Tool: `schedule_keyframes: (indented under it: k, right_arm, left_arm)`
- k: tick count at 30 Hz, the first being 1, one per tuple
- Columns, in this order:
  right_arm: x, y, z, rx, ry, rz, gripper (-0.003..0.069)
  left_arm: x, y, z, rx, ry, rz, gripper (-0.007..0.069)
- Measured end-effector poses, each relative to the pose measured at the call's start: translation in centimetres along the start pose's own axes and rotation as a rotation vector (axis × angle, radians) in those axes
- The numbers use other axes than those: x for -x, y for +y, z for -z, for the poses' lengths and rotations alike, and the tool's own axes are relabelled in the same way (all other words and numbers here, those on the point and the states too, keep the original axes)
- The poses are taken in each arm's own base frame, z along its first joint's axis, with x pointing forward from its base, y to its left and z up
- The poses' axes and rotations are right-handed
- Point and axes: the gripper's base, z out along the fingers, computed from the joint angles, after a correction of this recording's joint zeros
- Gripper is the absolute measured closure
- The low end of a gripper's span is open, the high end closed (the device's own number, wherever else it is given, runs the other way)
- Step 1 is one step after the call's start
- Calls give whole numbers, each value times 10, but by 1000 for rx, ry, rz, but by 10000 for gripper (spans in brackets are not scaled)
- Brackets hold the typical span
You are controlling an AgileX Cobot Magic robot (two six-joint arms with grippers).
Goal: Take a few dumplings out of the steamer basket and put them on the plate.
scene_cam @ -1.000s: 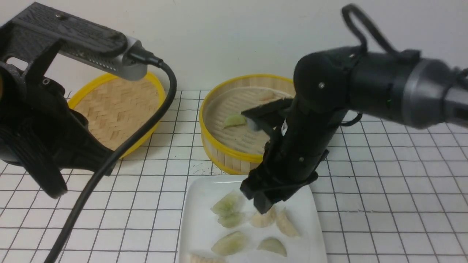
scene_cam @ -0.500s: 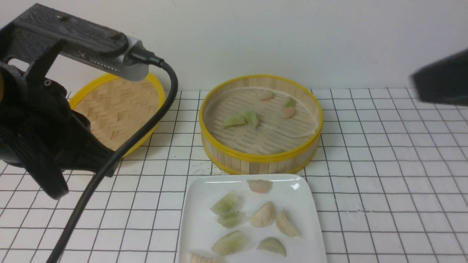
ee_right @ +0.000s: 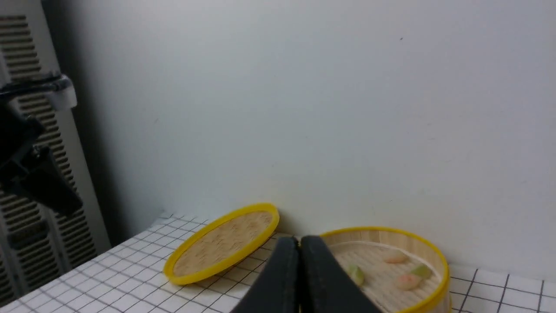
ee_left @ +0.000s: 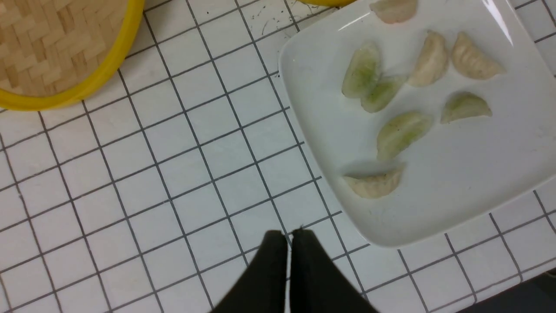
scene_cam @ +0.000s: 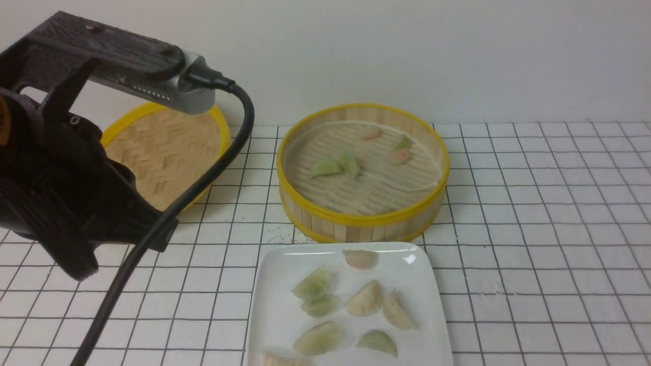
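Found plate (scene_cam: 269,325) just near of steamer basket (scene_cam: 356,221) — short carry. Counted 8 dumplings (scene_cam: 366,299) plated, 5 not. Held left gripper (ee_left: 289,234) and right gripper (ee_right: 299,243) pinched closed, empty.

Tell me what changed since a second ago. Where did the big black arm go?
The right arm lifted off the plate and swung away rightward, out of the front view; its pincer is shut and empty. A pinkish dumpling it was covering now shows at the plate's far edge. The steamer basket, the other dumplings and the left arm hardly changed.
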Motion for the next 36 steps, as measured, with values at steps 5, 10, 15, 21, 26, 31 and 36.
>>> schedule_keyframes:
  k: [5,10,15,21,26,31,36]
  right_arm:
    - [-12,-6,-6,-45,-4,-29,673]
    - [-10,-7,-7,-58,-22,4,673]
    - [-9,-7,-7,-63,-27,18,673]
    - [-9,-7,-7,-64,-29,23,673]
    - [-9,-7,-7,-63,-30,23,673]
    - [-9,-7,-7,-63,-30,23,673]
    - [-9,-7,-7,-63,-30,23,673]
  left_arm:
    - [0,0,0,1,-1,0,631]
    - [-10,4,18,-4,-57,4,631]
    - [-41,12,54,-26,-206,25,631]
    - [-83,20,83,-86,-601,35,631]
    - [-104,24,83,-91,-791,20,631]
    - [-120,27,86,-98,-847,22,631]
    - [-122,27,87,-97,-853,22,631]
